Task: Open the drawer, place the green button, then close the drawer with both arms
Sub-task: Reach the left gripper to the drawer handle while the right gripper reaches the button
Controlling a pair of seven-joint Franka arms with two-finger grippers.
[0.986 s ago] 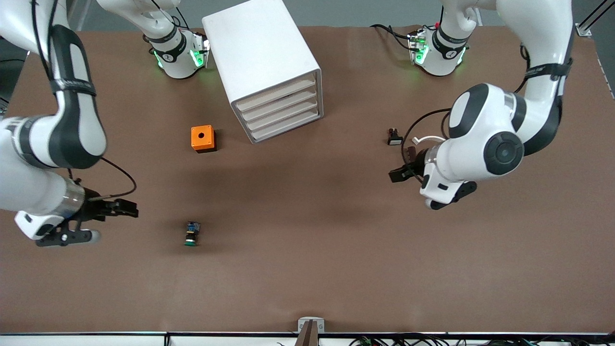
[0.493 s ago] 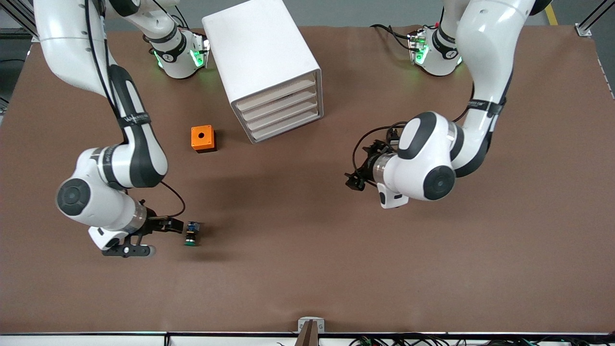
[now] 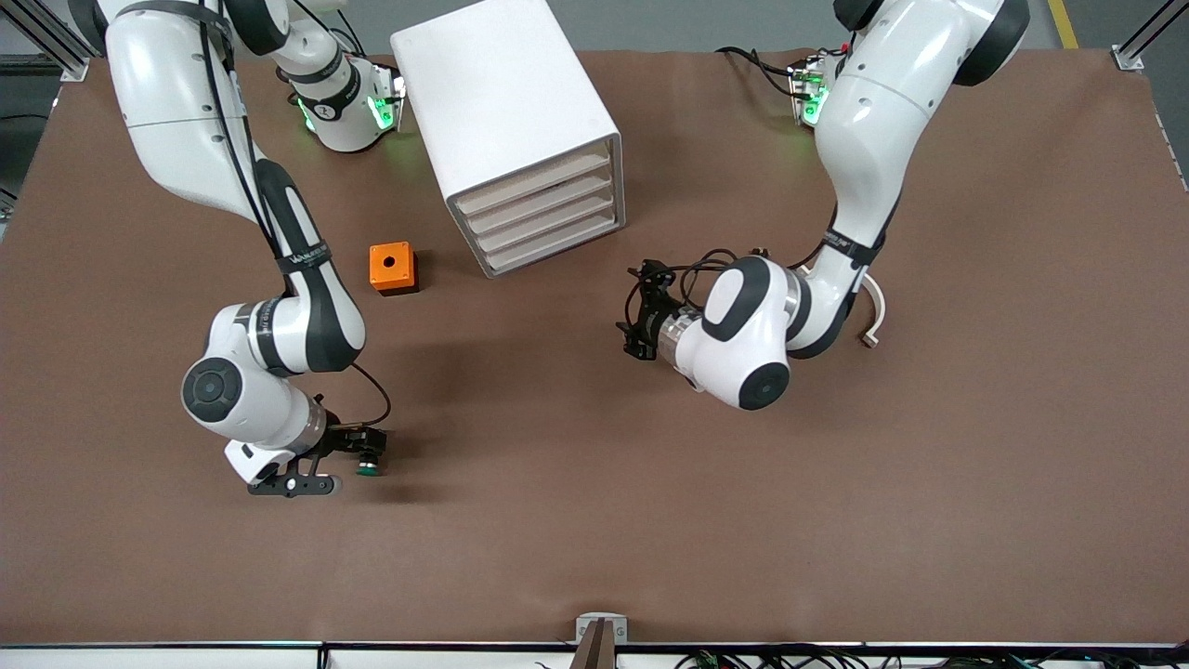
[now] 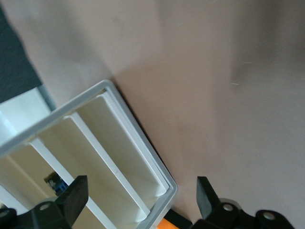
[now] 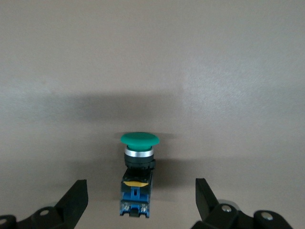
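Note:
The button (image 3: 370, 463) lies on its side on the brown table, green cap toward the front camera. My right gripper (image 3: 366, 444) is low over it and open. In the right wrist view the button (image 5: 137, 183) lies between the two spread fingers of my right gripper (image 5: 140, 195), its blue end nearest the palm, touching neither. The white cabinet (image 3: 506, 111) stands at the back, all four drawers shut; the lowest drawer (image 3: 555, 245) sits flush. My left gripper (image 3: 635, 325) is open and empty, facing the cabinet front. The left wrist view shows my left gripper (image 4: 140, 193) and the lowest drawer (image 4: 121, 148).
An orange cube with a hole (image 3: 392, 268) sits beside the cabinet toward the right arm's end; its corner shows in the left wrist view (image 4: 166, 224). Bare brown table (image 3: 594, 520) lies between the cabinet and the front edge.
My right gripper has swept in over the table and now straddles the button. My left gripper has moved toward the cabinet front. The button and drawers have not moved.

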